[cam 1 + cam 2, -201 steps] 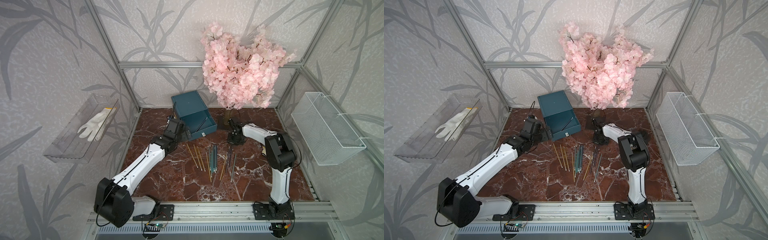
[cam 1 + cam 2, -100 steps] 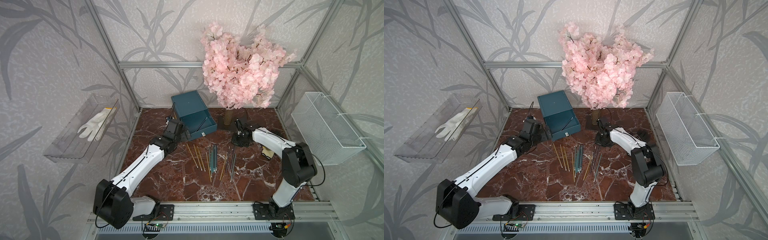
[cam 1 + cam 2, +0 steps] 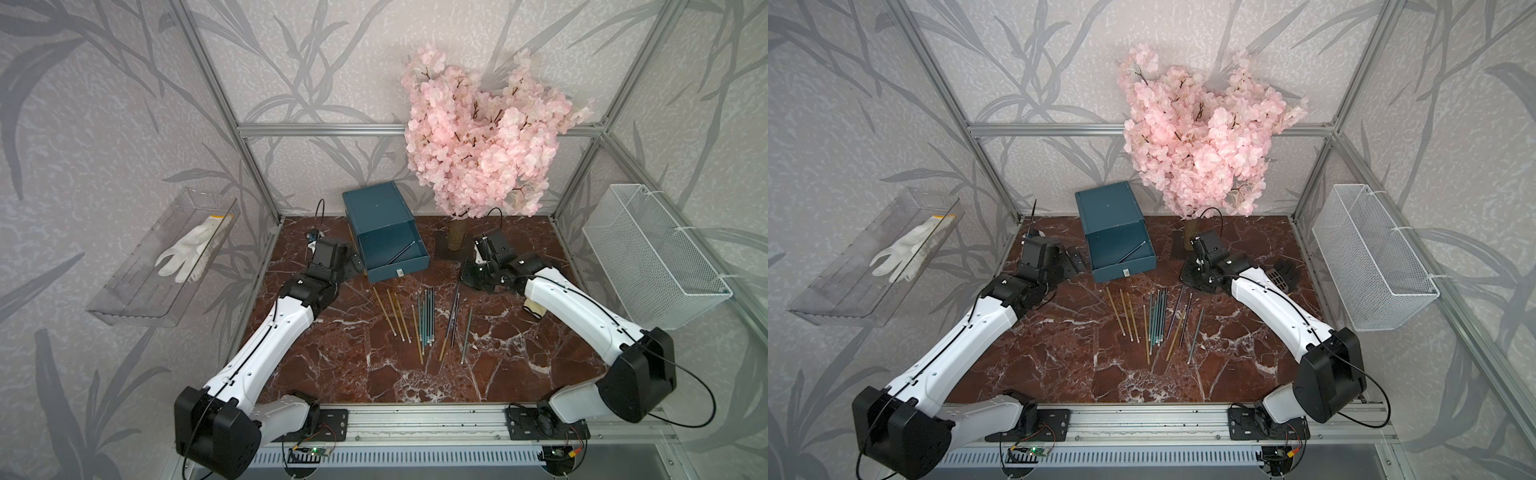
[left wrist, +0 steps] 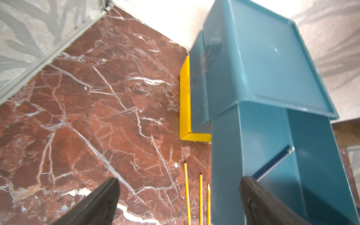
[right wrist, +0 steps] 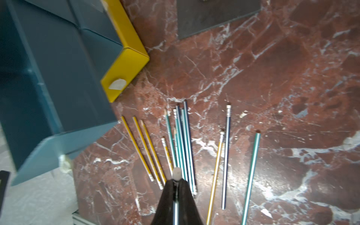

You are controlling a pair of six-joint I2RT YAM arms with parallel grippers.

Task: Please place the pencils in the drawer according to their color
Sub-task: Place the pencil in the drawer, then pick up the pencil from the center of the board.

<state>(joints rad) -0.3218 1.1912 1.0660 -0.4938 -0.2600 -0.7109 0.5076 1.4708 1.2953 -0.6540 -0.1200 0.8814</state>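
While the left gripper (image 4: 180, 180) hangs wide open and empty beside the drawer chest (image 3: 376, 208), the right gripper (image 5: 176, 185) is pinched tight on one pencil (image 5: 176, 173), close to the other pencils (image 3: 426, 316) fanned out on the marble table (image 3: 332, 365) in front of that chest.

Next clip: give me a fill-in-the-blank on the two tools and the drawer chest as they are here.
The right tool is shut on a ____.
The left tool stands ____, holding nothing.
In the open top drawer lies ____ dark pencil.
The bottom drawer is coloured ____.
Missing words: pencil; open; one; yellow.
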